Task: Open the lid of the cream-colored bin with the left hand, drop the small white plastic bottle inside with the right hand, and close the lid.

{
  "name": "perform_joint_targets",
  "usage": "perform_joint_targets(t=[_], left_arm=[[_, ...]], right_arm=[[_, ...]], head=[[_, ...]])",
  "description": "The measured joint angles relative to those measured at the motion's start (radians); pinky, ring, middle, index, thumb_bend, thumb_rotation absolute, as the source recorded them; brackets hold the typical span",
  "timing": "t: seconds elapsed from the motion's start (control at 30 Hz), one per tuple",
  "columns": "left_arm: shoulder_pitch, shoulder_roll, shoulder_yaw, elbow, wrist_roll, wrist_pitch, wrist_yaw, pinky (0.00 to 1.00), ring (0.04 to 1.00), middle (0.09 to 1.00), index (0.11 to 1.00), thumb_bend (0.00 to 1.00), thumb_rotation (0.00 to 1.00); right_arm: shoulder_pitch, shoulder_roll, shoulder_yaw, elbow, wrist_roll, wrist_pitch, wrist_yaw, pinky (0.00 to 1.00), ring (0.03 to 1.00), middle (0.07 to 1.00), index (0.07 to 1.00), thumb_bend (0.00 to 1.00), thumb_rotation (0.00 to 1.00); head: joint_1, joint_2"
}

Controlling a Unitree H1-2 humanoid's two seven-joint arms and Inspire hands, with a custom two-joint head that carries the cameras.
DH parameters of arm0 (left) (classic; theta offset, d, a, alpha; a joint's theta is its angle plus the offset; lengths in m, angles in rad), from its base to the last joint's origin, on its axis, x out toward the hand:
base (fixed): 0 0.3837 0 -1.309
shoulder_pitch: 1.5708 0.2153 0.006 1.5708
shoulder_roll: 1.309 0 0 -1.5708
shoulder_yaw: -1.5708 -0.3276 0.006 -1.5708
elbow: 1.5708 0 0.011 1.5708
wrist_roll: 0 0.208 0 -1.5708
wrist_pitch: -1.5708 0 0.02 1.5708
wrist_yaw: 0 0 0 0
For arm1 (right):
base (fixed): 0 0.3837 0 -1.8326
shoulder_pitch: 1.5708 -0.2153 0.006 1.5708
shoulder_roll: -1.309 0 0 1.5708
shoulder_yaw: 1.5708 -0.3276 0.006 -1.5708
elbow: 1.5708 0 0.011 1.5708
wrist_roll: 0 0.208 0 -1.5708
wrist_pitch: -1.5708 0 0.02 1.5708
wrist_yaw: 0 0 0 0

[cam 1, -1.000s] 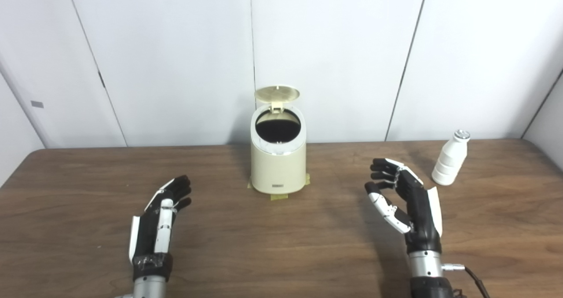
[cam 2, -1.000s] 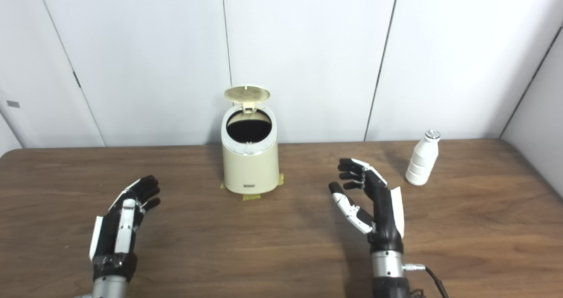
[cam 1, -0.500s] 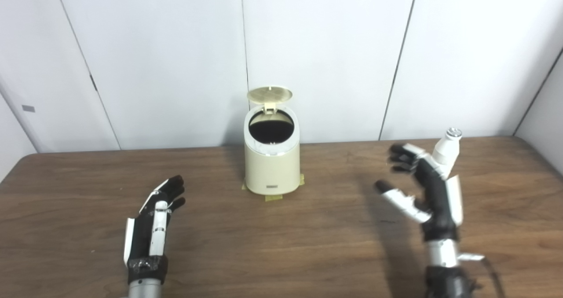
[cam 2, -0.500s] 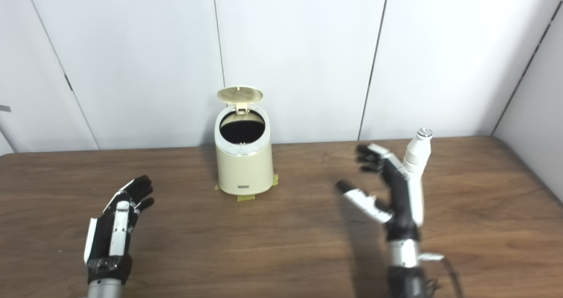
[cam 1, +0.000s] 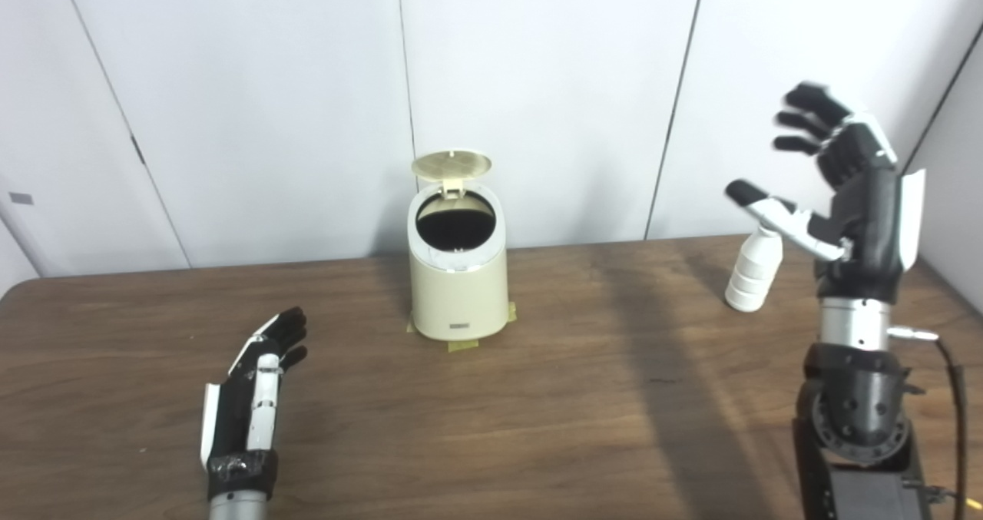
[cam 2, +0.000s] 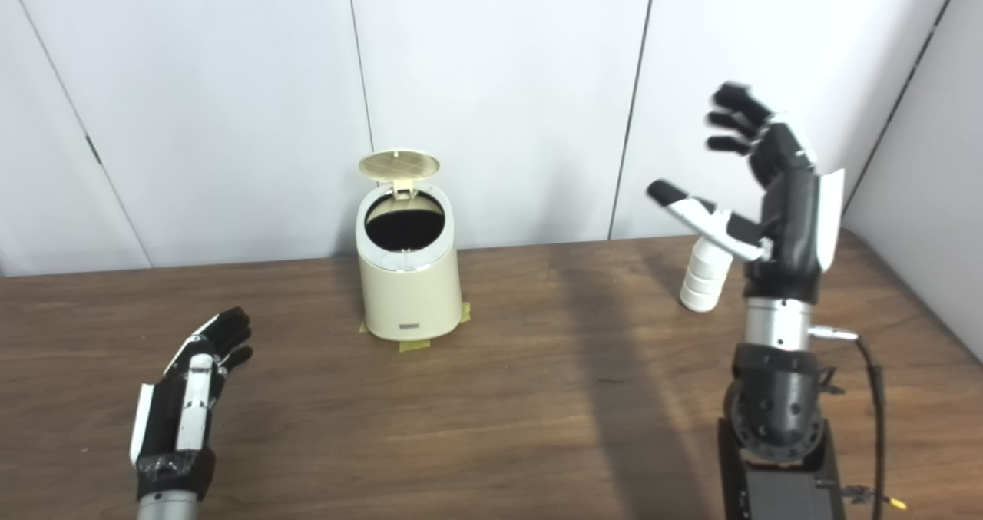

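Observation:
The cream-colored bin (cam 1: 458, 289) stands at the back middle of the wooden table, taped down at its base. Its round lid (cam 1: 451, 165) is tipped up and back, and the dark inside shows. The small white plastic bottle (cam 1: 755, 273) stands upright at the back right; its top is hidden behind my right thumb. My right hand (cam 1: 852, 190) is raised high above the table, in front of the bottle, open with fingers spread and holding nothing. My left hand (cam 1: 253, 382) lies low over the table at the front left, open and empty.
White wall panels (cam 1: 537, 82) rise right behind the table's far edge. Yellow tape (cam 1: 461, 343) marks the bin's spot. A black cable (cam 1: 952, 405) runs from my right forearm near the table's right edge.
My right hand has lifted from low over the table to high up at the right, in front of the bottle. The camera has turned right. The left hand stays put.

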Motion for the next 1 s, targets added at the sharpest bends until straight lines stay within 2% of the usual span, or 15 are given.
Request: perform_joint_targets(t=[0.1, 0.23, 0.33, 0.4, 0.53, 0.6, 0.63, 0.7, 0.83, 0.93, 1.0], left_arm=[[0.000, 0.000, 0.001, 0.001, 0.000, 0.000, 0.002, 0.81, 0.840, 0.819, 0.806, 0.14, 0.77], [-0.001, 0.001, 0.000, 0.002, 0.000, -0.001, 0.002, 0.82, 0.845, 0.823, 0.810, 0.14, 0.77], [-0.002, 0.001, -0.002, 0.003, 0.000, -0.001, 0.002, 0.82, 0.841, 0.820, 0.806, 0.15, 0.79], [-0.003, 0.001, -0.003, 0.003, 0.000, 0.000, 0.002, 0.82, 0.842, 0.821, 0.811, 0.15, 0.80], [-0.003, 0.002, -0.003, 0.004, 0.000, 0.000, 0.002, 0.82, 0.841, 0.821, 0.810, 0.14, 0.80], [-0.003, 0.001, -0.003, 0.004, 0.000, 0.000, 0.003, 0.81, 0.837, 0.818, 0.806, 0.14, 0.78], [-0.003, 0.001, -0.004, 0.003, 0.001, 0.000, 0.003, 0.81, 0.839, 0.820, 0.807, 0.14, 0.78], [-0.003, 0.001, -0.004, 0.002, 0.000, 0.007, 0.003, 0.82, 0.846, 0.824, 0.809, 0.14, 0.78], [-0.002, 0.001, -0.003, 0.001, 0.002, 0.012, 0.005, 0.82, 0.850, 0.830, 0.814, 0.15, 0.80], [-0.002, 0.001, -0.004, 0.001, 0.002, 0.012, 0.004, 0.83, 0.849, 0.829, 0.811, 0.14, 0.81], [-0.002, 0.002, -0.004, 0.001, 0.002, 0.012, 0.004, 0.83, 0.846, 0.827, 0.810, 0.14, 0.81]], right_arm=[[-0.005, 0.000, 0.002, -0.006, -0.056, 0.048, -0.009, 0.62, 0.805, 0.817, 0.827, 0.80, 0.28], [-0.019, -0.001, 0.009, -0.019, -0.145, 0.135, -0.015, 0.62, 0.837, 0.858, 0.853, 0.77, 0.27], [-0.030, -0.012, 0.013, -0.012, -0.177, 0.163, -0.014, 0.67, 0.871, 0.887, 0.870, 0.77, 0.27], [-0.035, -0.028, 0.013, 0.015, -0.181, 0.170, -0.010, 0.76, 0.936, 0.943, 0.905, 0.77, 0.31], [-0.035, -0.052, 0.012, 0.069, -0.185, 0.210, 0.005, 0.78, 0.960, 0.979, 0.953, 0.82, 0.34], [-0.035, -0.060, 0.012, 0.100, -0.183, 0.232, 0.012, 0.83, 0.979, 0.995, 0.975, 0.84, 0.32], [-0.035, -0.065, 0.012, 0.121, -0.178, 0.234, 0.016, 0.85, 0.989, 0.998, 0.987, 0.84, 0.29], [-0.035, -0.074, 0.011, 0.163, -0.167, 0.235, 0.020, 0.83, 0.986, 1.000, 0.992, 0.85, 0.29], [-0.035, -0.087, 0.012, 0.229, -0.165, 0.233, 0.020, 0.82, 0.985, 1.000, 1.000, 0.93, 0.37], [-0.034, -0.096, 0.018, 0.257, -0.166, 0.233, 0.020, 0.79, 0.973, 1.000, 1.000, 0.92, 0.37], [-0.034, -0.106, 0.026, 0.270, -0.168, 0.233, 0.020, 0.81, 0.988, 1.000, 1.000, 0.91, 0.36]], head=[[-0.002, -0.002], [-0.005, -0.002], [-0.005, -0.002], [-0.005, -0.003], [-0.003, -0.002], [-0.003, -0.002], [-0.003, -0.002], [-0.003, -0.002], [-0.003, 0.000], [-0.003, -0.002], [-0.003, -0.002]])
